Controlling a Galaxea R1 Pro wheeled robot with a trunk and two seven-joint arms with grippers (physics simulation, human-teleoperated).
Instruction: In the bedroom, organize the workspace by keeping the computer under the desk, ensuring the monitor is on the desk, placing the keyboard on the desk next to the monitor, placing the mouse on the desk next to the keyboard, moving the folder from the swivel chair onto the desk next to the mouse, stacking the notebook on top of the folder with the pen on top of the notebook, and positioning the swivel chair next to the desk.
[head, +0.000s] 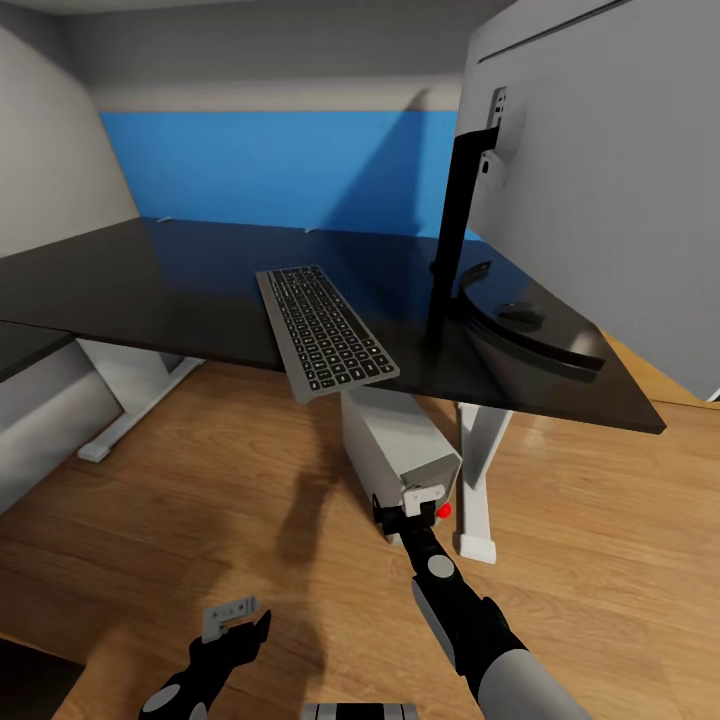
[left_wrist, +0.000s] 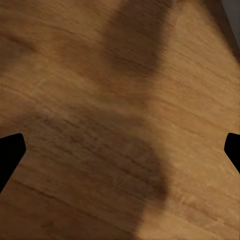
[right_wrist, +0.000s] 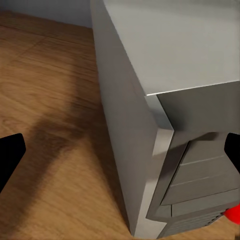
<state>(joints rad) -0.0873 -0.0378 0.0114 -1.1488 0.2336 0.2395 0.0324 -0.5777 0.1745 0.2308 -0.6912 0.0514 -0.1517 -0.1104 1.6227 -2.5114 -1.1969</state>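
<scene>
Desk (head: 150, 290) first: long black top, white leg, spans the head view. Monitor (head: 610, 190) already up on it at the right end, silver back to the camera, curved black foot (head: 545, 345) planted near the edge. Keyboard (head: 325, 332) on the desk beside the monitor foot, near corner overhanging the front lip, so worth nudging back later. Computer (head: 400, 445) on the wood floor (head: 200, 520), mostly tucked under the desk beside the white leg, front end with the red light (head: 444, 510) poking out toward the robot. Step in hand, by the look of it: pushing the tower fully under. Right gripper (head: 410, 512) at the tower's front top corner, jaws released and wide apart in the right wrist view, front panel (right_wrist: 200, 175) between them, nothing gripped. Best to push flat and centred on the front face, straight along the case's long axis; off-centre contact likely to yaw it into the desk leg. Left gripper (head: 235, 622) low over bare floor, likewise spread open, holding nothing; keep clear.
</scene>
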